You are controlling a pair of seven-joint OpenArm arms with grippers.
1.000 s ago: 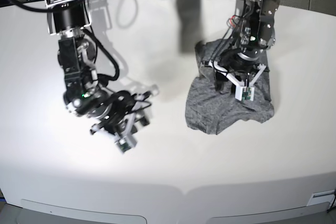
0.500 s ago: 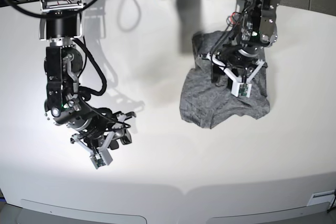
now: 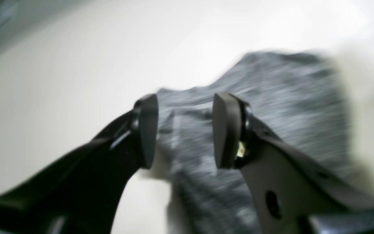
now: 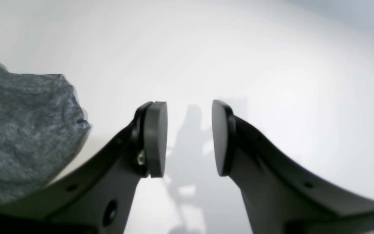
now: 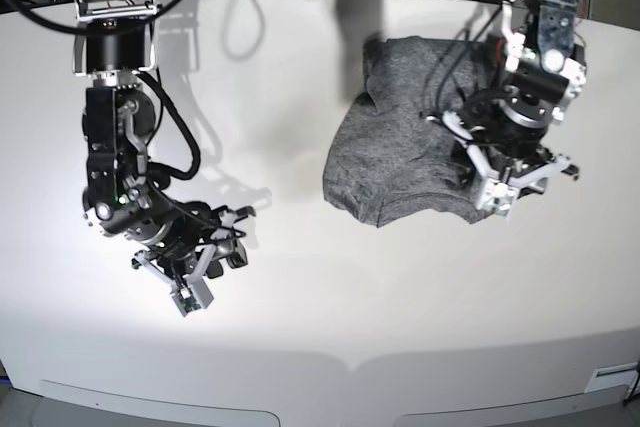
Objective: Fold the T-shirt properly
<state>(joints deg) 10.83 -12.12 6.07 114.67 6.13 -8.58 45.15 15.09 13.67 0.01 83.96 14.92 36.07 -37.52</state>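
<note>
T-shirt: one, folded on worktop | hands: two, left hand and right hand both apart, holding nothing | base view alone shows whole shirt, at 1 o'clock

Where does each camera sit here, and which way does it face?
Base: high up, looking down on the white table, grey T-shirt and both arms.
Left wrist: behind the left claw, open, facing the blurred T-shirt.
Right wrist: behind the right claw, open, facing bare table, T-shirt at left.
All three views share the T-shirt.
</note>
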